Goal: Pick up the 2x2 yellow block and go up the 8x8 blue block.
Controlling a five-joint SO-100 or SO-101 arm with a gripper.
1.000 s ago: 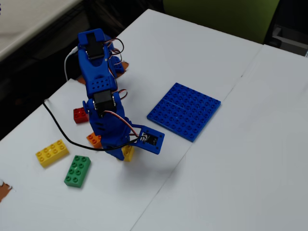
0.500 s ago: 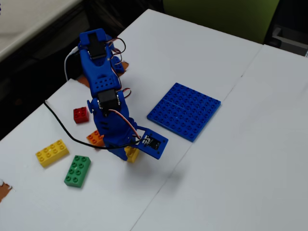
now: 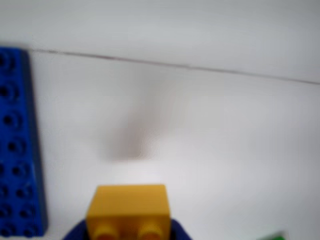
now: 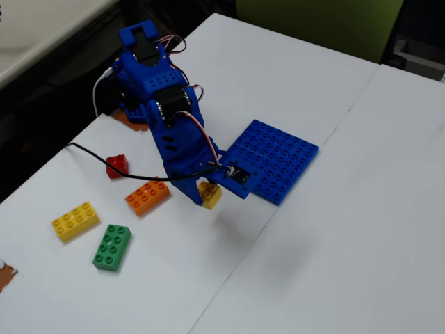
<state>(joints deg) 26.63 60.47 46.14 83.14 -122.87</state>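
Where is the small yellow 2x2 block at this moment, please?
In the fixed view the 2x2 yellow block is held in the gripper, just off the near-left edge of the 8x8 blue block, with the orange brick to its left.

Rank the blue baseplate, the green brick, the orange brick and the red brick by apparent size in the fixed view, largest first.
1. Blue baseplate, by far the largest.
2. Green brick and orange brick: they look about alike, so no ranking between them.
3. Red brick, the smallest, though it lies farther from the camera.
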